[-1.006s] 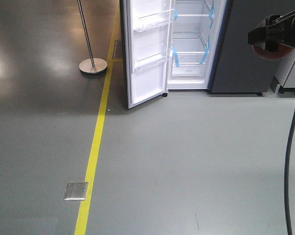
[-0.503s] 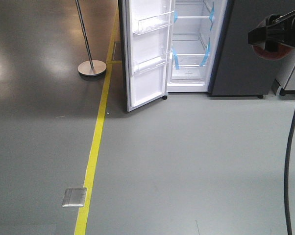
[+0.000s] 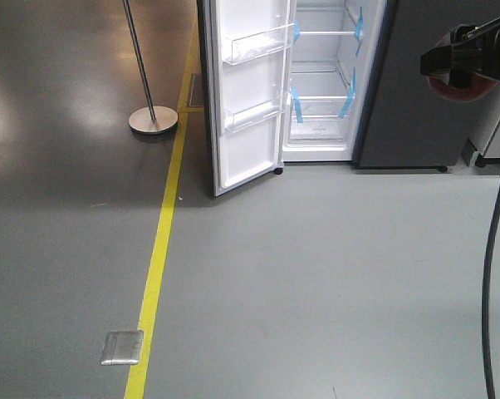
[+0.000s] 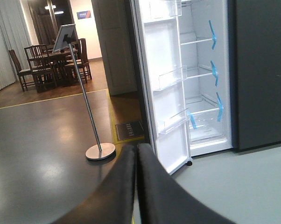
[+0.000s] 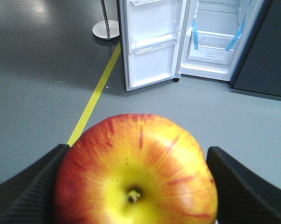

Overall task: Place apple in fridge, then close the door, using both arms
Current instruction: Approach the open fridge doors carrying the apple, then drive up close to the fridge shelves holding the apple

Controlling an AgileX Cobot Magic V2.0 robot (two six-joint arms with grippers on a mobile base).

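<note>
Held between right fingers (image 5: 28, 191) — apple (image 5: 136, 170), stem end toward wrist camera, well apart from fridge (image 3: 321, 75). Pressed together, nothing between: left fingers (image 4: 117, 186). Swung wide: door (image 3: 250, 158), white inner side and clear bins showing. Inside fridge, blue tape (image 3: 347, 106) on shelves. Ahead — grey floor (image 3: 333, 274) with yellow line (image 3: 159, 249).

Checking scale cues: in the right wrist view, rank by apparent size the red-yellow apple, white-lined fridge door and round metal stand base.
1. red-yellow apple, largest only through nearness to the camera
2. white-lined fridge door
3. round metal stand base
</note>
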